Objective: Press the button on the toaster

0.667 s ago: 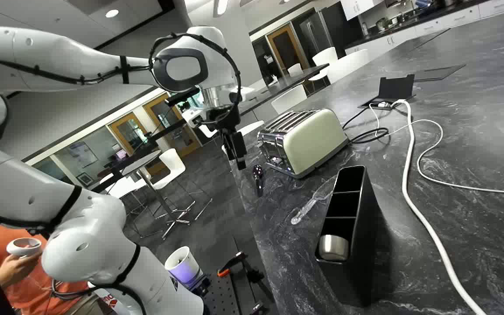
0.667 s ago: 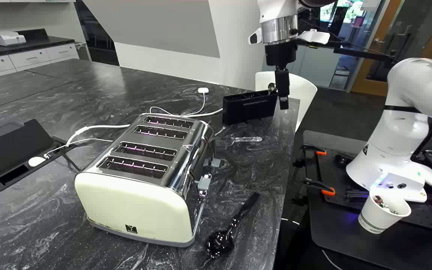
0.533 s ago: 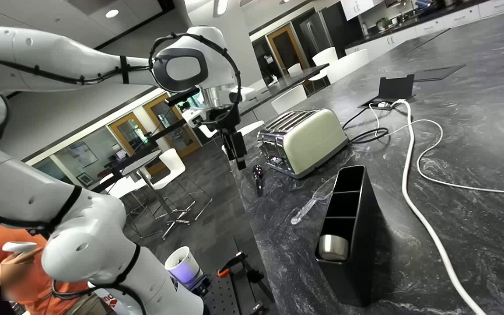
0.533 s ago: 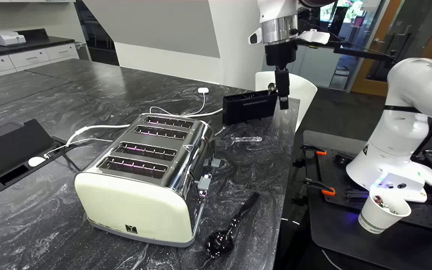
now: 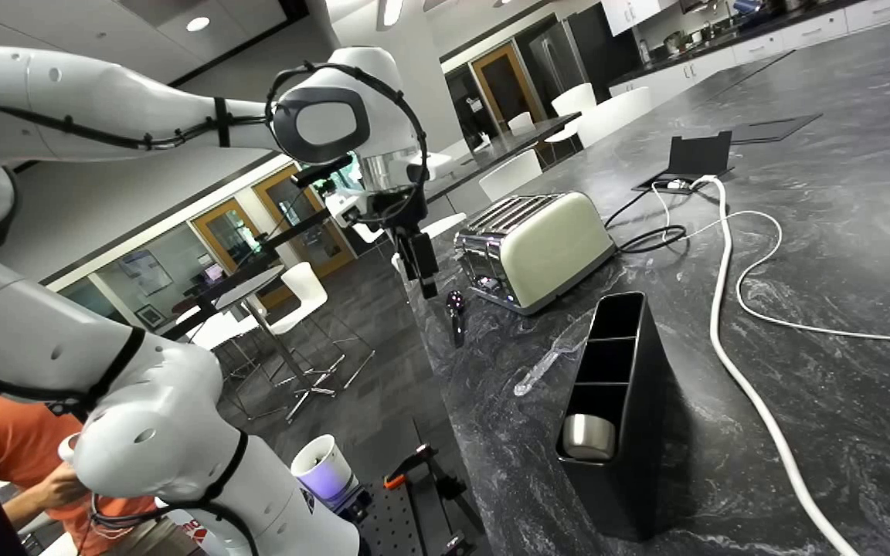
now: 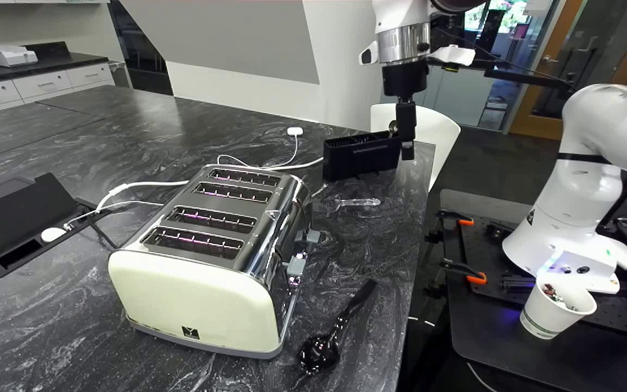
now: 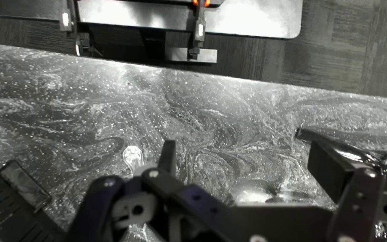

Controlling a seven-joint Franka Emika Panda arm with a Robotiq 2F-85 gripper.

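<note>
The cream toaster (image 5: 557,251) with a silvery slotted top (image 6: 204,215) stands on the dark marbled counter in both exterior views. Its metal end shows two grey levers; the nearer lever (image 6: 296,265) has small shiny buttons (image 6: 294,281) by it. My gripper (image 5: 423,274) points down, above and apart from the counter near its edge, off the lever end. In an exterior view the gripper (image 6: 407,144) overlaps the black box's end. In the wrist view the gripper's fingers (image 7: 244,154) are wide apart, with counter and nothing held between them. I cannot make out the toaster in the wrist view.
A black ladle-like utensil (image 6: 319,351) lies before the toaster's lever end. A clear spoon (image 6: 360,202) lies farther along. A black compartment box (image 5: 630,432) holds a silvery item (image 5: 589,437). A white cable (image 5: 727,363) crosses the counter. The counter edge (image 7: 193,72) shows below me.
My gripper has shifted very slightly, a little right in one exterior view and a little left in another, inward over the counter. The toaster has not moved. The person's hand with the controller moved.
</note>
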